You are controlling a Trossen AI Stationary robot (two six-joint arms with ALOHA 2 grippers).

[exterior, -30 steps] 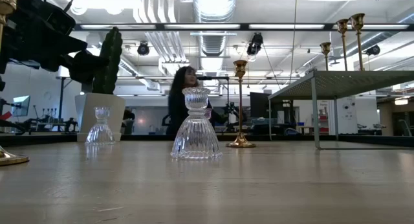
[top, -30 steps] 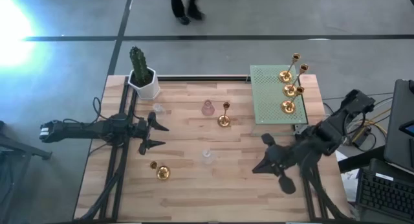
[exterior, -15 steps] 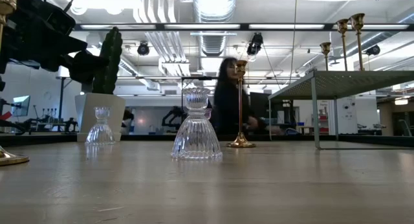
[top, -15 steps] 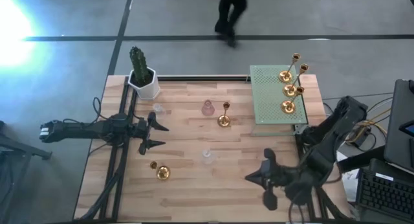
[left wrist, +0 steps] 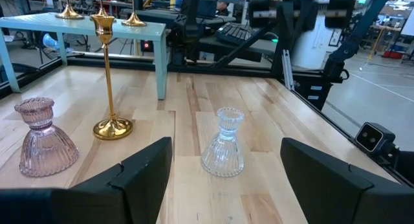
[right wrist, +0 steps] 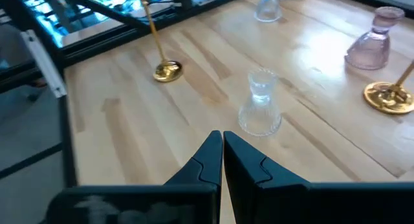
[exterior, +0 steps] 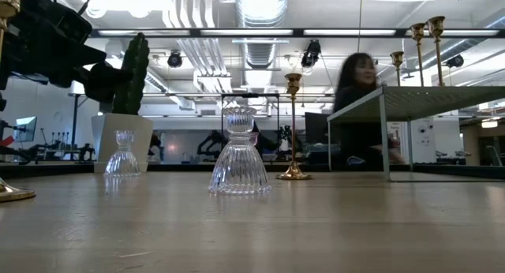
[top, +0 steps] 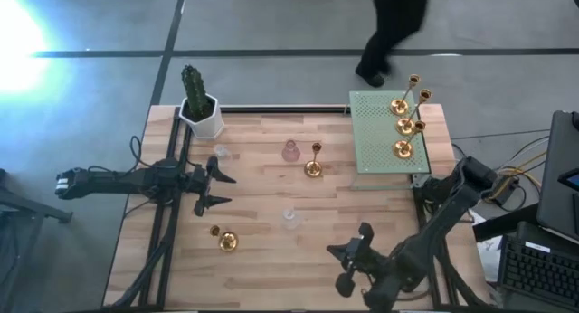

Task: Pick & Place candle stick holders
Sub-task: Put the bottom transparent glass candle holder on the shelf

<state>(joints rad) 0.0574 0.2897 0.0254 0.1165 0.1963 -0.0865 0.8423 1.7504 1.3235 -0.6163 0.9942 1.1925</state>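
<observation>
- Starting nearest the front edge of the table (top: 271, 277), the right gripper (top: 342, 270) hangs over the boards with its two fingers pressed together and nothing between them (its own camera shows the tips meeting), pointed toward the clear glass holder (top: 289, 219)
- Just beyond it that clear glass holder stands upright near the middle of the table, untouched, apart from both grippers
- Off to the left front a gold holder (top: 224, 241) stands on the wood, not yet moved
- Farther in, the left gripper (top: 217, 190) waits at the left side, its arm stretched level along the table and its fingers spread wide and empty, facing the middle
- Past the middle stand a pink glass holder (top: 290, 151) and a tall gold holder (top: 313, 161), near each other but apart; a small clear holder (top: 220, 152) sits to their left near the cactus pot (top: 201, 112)
- At the far right the green shelf (top: 371, 137) carries three gold holders (top: 403, 125) in a loose row, so that part looks done
- By my reckoning roughly half remains: five holders on the bare wood, none in hand (assuming the shelf is the goal)
- Behind the table a person (top: 391, 33) is by the far edge
</observation>
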